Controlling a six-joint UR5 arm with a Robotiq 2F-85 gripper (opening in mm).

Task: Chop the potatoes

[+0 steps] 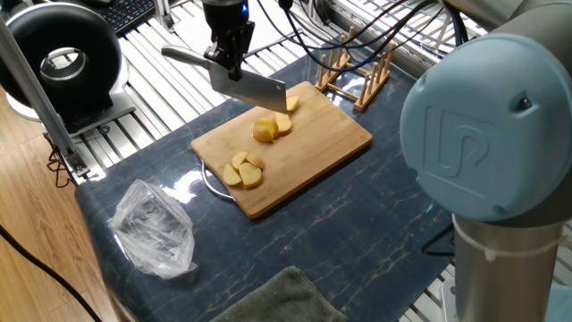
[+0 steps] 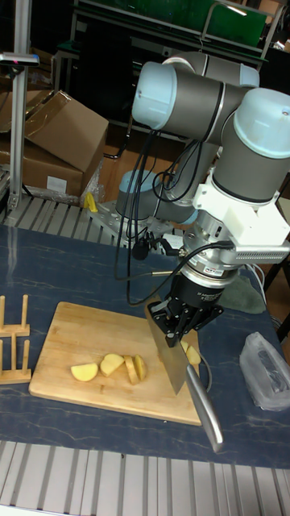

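My gripper [image 1: 227, 59] [image 2: 180, 319] is shut on a cleaver-like knife [image 1: 253, 88] [image 2: 174, 362], held by the spine where blade meets handle. The blade hangs well above the bamboo board [image 1: 331, 136] [image 2: 71, 332], over its far left edge in the fixed view. The potatoes lie on the board: a rounded piece [image 1: 264, 131] with a slice [image 1: 282, 123] beside it, a small piece [image 1: 292, 104] by the blade, and a cluster of slices [image 1: 242, 171] near the front. In the tall fixed view, potato pieces [image 2: 109, 365] lie left of the blade and more sit behind it.
A crumpled clear plastic bag [image 1: 152, 229] [image 2: 265, 372] lies off the board's end. A wooden rack [image 1: 355, 69] [image 2: 12, 340] stands at the other end. A grey cloth [image 1: 275, 300] lies at the table's front. The arm's large joint [image 1: 487, 134] fills the right.
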